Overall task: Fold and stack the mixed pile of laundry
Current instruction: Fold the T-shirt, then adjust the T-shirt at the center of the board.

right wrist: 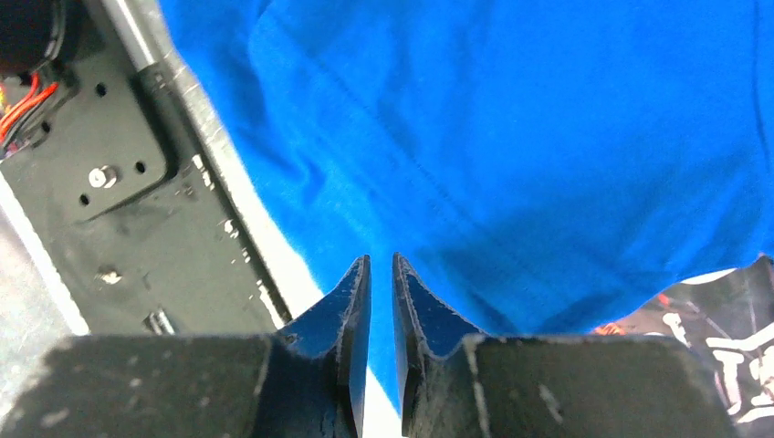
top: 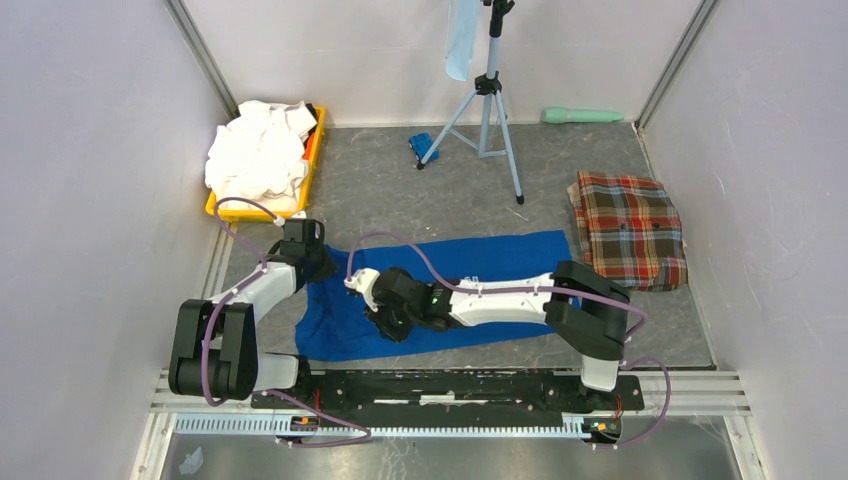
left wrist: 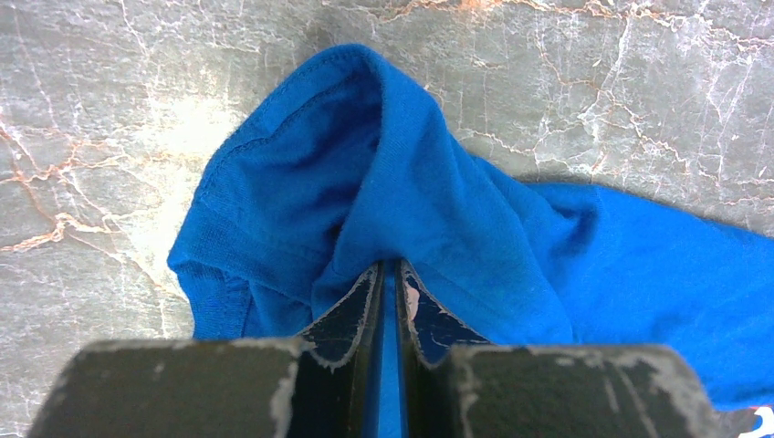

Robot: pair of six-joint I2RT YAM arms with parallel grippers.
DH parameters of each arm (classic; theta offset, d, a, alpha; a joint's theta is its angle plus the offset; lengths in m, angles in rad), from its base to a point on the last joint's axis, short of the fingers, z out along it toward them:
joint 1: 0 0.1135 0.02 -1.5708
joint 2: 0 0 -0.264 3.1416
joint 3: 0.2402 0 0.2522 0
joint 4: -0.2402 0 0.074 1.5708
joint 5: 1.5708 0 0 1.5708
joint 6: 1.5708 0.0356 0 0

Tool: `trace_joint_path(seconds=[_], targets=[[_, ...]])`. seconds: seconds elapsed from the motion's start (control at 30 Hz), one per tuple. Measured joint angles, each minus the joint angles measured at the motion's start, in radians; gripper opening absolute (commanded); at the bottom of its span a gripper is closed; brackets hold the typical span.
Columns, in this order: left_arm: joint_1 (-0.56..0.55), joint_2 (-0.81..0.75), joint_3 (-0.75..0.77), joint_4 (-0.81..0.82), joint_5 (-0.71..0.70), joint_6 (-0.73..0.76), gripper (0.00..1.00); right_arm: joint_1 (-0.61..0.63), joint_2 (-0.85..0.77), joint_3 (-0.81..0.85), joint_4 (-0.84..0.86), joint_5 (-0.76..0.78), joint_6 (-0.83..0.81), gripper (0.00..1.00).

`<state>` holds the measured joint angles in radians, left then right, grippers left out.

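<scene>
A royal-blue T-shirt lies spread across the grey table in front of the arms. My left gripper is at its left end. In the left wrist view that gripper is shut on a raised fold of the shirt. My right gripper hangs over the shirt's near-left part. In the right wrist view its jaws stand a narrow gap apart above the shirt's near edge, with nothing between them. A bit of the printed graphic shows at the right. White shirts fill a tray. A folded plaid cloth lies at the right.
The yellow tray stands at the back left. A tripod with a pale-blue cloth stands at the back, a small blue object by its foot. A green cylinder lies by the back wall. The black base rail runs just under the shirt's near edge.
</scene>
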<state>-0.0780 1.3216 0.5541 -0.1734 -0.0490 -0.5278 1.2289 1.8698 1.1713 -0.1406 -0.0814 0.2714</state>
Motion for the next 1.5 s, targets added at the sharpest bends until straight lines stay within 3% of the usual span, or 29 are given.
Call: trace_joint_path(seconds=[0.3, 0.53, 0.63, 0.8, 1.03, 1.23, 1.5], targets=[[0.0, -0.002, -0.002, 0.002, -0.002, 0.0, 0.17, 0.016, -0.04, -0.021, -0.024, 0.061, -0.017, 0.23], [-0.011, -0.141, -0.022, -0.069, -0.035, -0.003, 0.41, -0.053, -0.06, -0.021, -0.053, 0.174, -0.031, 0.26], [-0.054, -0.204, 0.005, -0.134, -0.056, -0.006, 0.45, -0.146, -0.119, -0.063, -0.057, 0.21, -0.042, 0.27], [-0.184, -0.324, 0.035, -0.247, -0.092, -0.024, 0.42, -0.331, -0.21, -0.151, -0.056, 0.287, -0.056, 0.27], [-0.36, -0.36, -0.017, -0.302, -0.097, -0.114, 0.35, -0.512, -0.183, -0.201, -0.063, 0.39, -0.07, 0.26], [-0.418, -0.27, -0.113, -0.275, -0.069, -0.178, 0.33, -0.571, -0.124, -0.216, -0.051, 0.459, -0.063, 0.25], [-0.421, -0.075, -0.045, -0.098, -0.045, -0.192, 0.31, -0.564, -0.161, -0.302, 0.052, 0.464, -0.025, 0.24]])
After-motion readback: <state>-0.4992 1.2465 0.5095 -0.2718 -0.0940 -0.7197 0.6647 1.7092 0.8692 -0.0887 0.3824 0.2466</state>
